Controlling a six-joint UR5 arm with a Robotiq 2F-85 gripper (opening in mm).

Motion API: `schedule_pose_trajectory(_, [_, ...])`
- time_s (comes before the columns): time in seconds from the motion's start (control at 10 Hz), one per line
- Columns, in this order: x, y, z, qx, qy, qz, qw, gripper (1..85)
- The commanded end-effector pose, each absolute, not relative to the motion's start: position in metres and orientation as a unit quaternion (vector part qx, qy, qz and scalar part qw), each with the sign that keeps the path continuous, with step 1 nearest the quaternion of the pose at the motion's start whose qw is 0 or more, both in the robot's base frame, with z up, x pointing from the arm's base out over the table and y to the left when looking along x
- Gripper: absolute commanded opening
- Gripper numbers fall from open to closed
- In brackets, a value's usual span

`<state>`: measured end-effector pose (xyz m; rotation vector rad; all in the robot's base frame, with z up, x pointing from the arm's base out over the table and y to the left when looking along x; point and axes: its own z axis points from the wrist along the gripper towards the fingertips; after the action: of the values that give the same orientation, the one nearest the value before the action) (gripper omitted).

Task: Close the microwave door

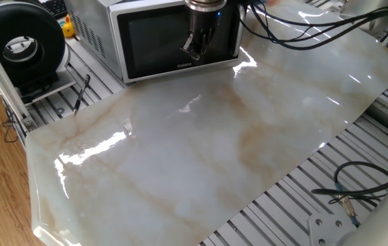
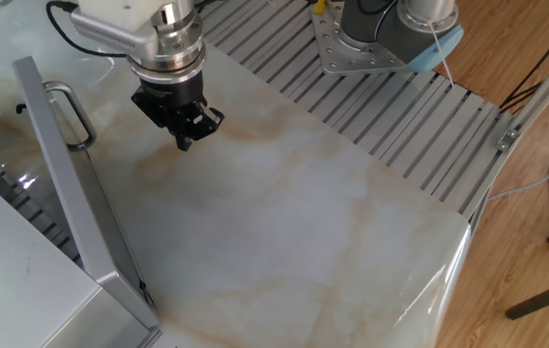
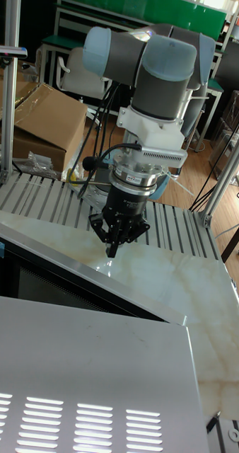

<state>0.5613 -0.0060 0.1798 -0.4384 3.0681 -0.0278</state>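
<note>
The microwave [image 1: 122, 37] stands at the 12 o'clock edge of the marble-patterned tabletop [image 1: 214, 150] in one fixed view. Its dark glass microwave door [image 1: 177, 41] faces the table and stands ajar, swung out from the cabinet. White brand lettering shows near the door's lower edge.

The other fixed view shows the door [image 2: 72, 184] edge-on, with a bent metal handle [image 2: 70, 114] on its outer face. The door edge runs from 11 o'clock toward 6 o'clock; a gap remains between the door and the cabinet.

The gripper [image 1: 195, 46] points downward in front of the door glass, overlapping it in one fixed view. The other fixed view shows the gripper [image 2: 186, 133] just beside the handle at its 3 o'clock side, apart from it. The gripper is clear of the tabletop.

The tall fixed view shows the gripper [image 3: 114, 244] from behind the microwave top [image 3: 91, 368], with fingers drawn together to a point and nothing held. This view alone shows a cardboard box [image 3: 42, 120] at 10 o'clock.

One fixed view alone shows a round black fan-like device [image 1: 20, 44] at 9 o'clock of the microwave.
</note>
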Motion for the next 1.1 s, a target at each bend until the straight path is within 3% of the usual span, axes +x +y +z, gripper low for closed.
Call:
schedule_pose_trajectory(0.0, [0.574,-0.021,0.168,-0.170,0.985,-0.015,0.012,1.3])
schedule_pose_trajectory(0.1, [0.576,-0.024,0.166,-0.173,0.985,-0.022,0.012,1.3])
schedule_pose_trajectory(0.3, [0.582,0.002,0.167,-0.137,0.990,0.025,0.031,1.3])
schedule_pose_trajectory(0.7, [0.586,-0.020,0.166,-0.135,0.990,-0.011,0.035,1.3])
schedule_pose_trajectory(1.0, [0.593,-0.045,0.169,-0.150,0.989,-0.014,0.009,1.3])
